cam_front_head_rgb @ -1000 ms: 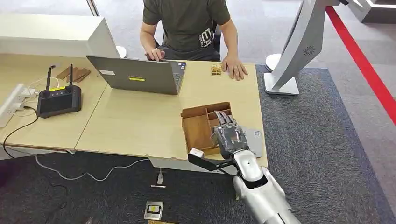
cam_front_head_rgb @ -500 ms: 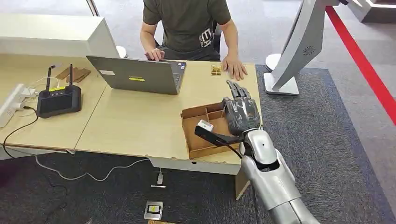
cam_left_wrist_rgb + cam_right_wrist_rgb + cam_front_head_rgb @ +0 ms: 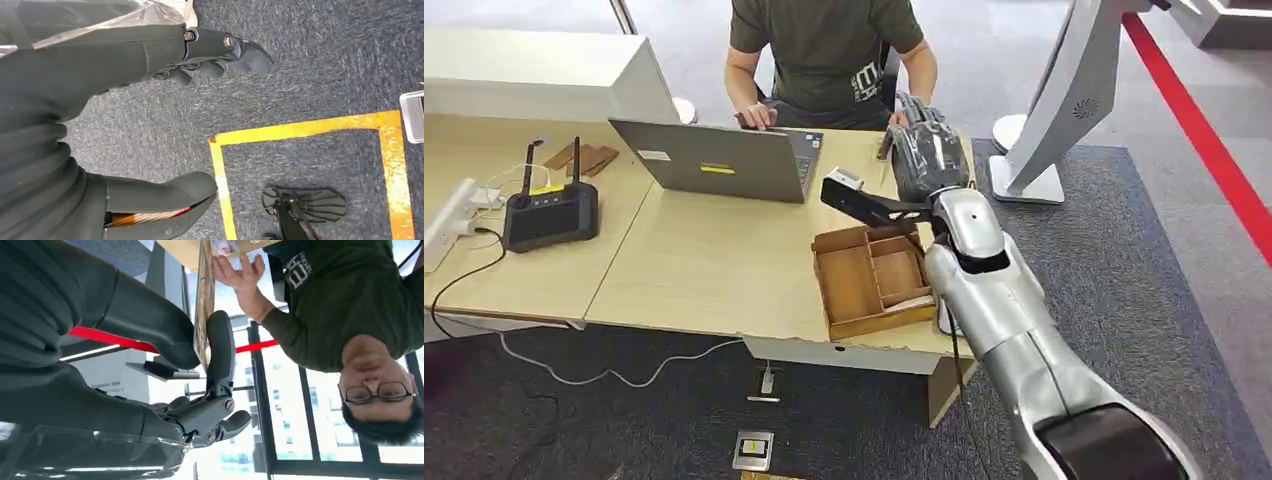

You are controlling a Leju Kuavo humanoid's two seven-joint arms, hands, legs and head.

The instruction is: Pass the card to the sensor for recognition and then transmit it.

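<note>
The robot's right hand [image 3: 931, 150] is raised over the far edge of the tabletop [image 3: 714, 270], just in front of the seated person [image 3: 829, 50]. In the right wrist view its fingers [image 3: 220, 347] and thumb pinch a thin card [image 3: 202, 300] edge-on, and the person's open hand [image 3: 239, 271] waits just beyond the card's far end. From this I judge the handing-over step is in progress; I cannot pick out any sensor, so I cannot say whether the scan is done. The wooden divided tray [image 3: 871, 279] sits near the tabletop's front edge, with a grey laptop [image 3: 714, 160] beside it towards the person. The left hand [image 3: 150, 55] hangs over grey carpet crossed by yellow tape [image 3: 300, 131], fingers loosely curled away from the thumb and holding nothing. Next, the right hand probably needs to bring the card to the waiting palm and loosen its pinch only once the person has it; letting go early could drop the card onto the tabletop.
</note>
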